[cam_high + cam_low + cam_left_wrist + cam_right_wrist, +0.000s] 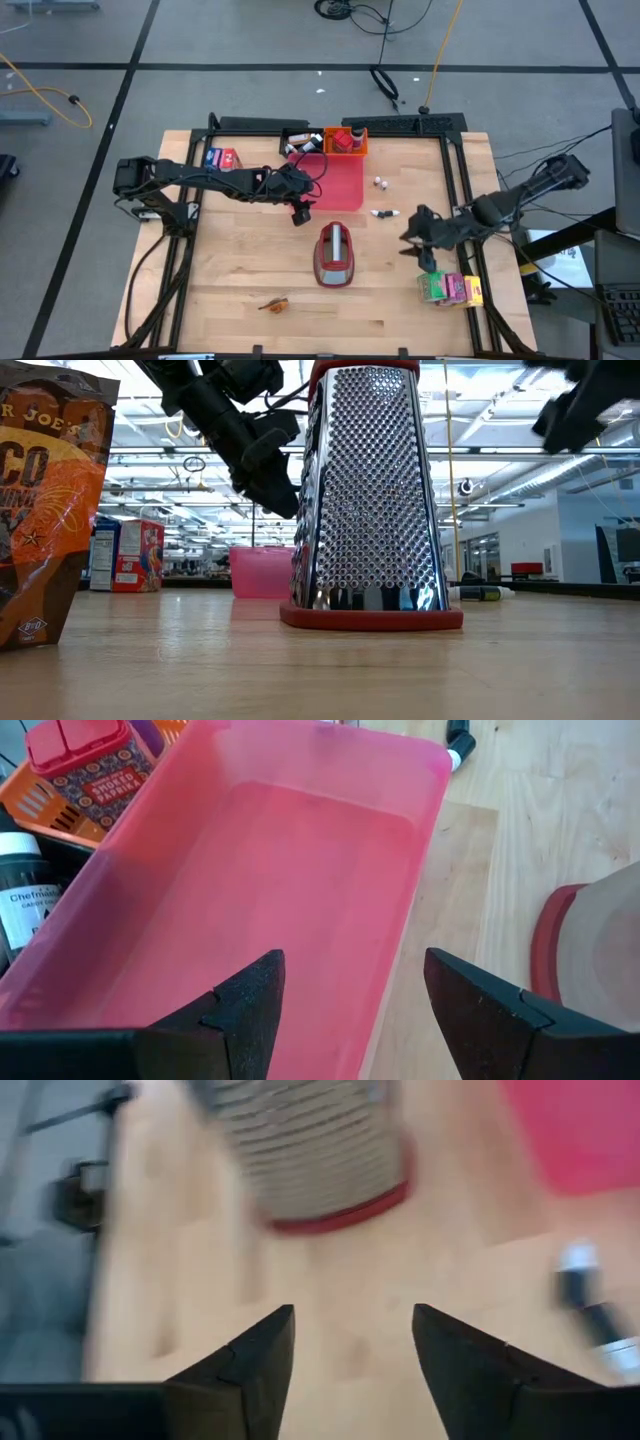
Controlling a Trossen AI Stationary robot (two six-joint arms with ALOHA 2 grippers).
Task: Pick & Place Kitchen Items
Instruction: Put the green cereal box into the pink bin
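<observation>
While my left gripper [300, 213] hung spread and empty over the pink tray [345, 185], my right gripper [421, 243], jaws apart, sat nearer the green and pink cartons [448, 289] just nearward of it

One camera looks straight down; another sits low on the table, close in front of the grater [368, 500], which both see.
</observation>
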